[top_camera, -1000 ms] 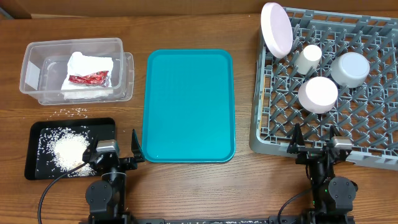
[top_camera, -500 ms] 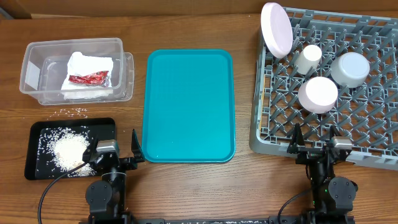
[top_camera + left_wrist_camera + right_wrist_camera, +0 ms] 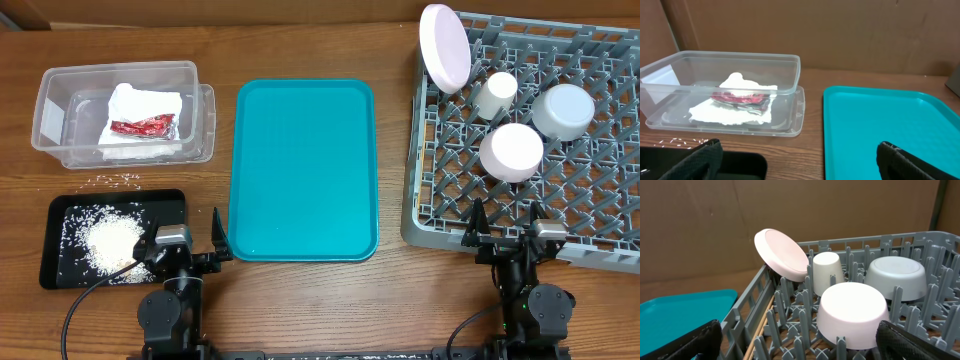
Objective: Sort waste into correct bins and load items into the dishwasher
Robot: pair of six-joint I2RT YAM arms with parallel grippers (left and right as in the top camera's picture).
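Napkins (image 3: 140, 104) and a red wrapper (image 3: 143, 126) lie in the clear tub (image 3: 52, 118); rice (image 3: 108, 240) sits in the black tray (image 3: 168, 202). Plate (image 3: 446, 47), cup (image 3: 494, 93), white bowl (image 3: 511, 152), grey-green bowl (image 3: 565, 110) and chopsticks (image 3: 762, 322) sit in the grey rack (image 3: 600, 200). The left hand (image 3: 797, 145) is released beside the black tray, and the right hand (image 3: 509, 212) is released at the rack's near edge.

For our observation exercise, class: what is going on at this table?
Nothing is being handled. The left gripper and right gripper sit open at the front of the table, empty. Napkins and a red wrapper lie in the clear tub, rice in the black tray, and a plate, cup, white bowl and grey bowl sit in the rack. The teal tray is bare.
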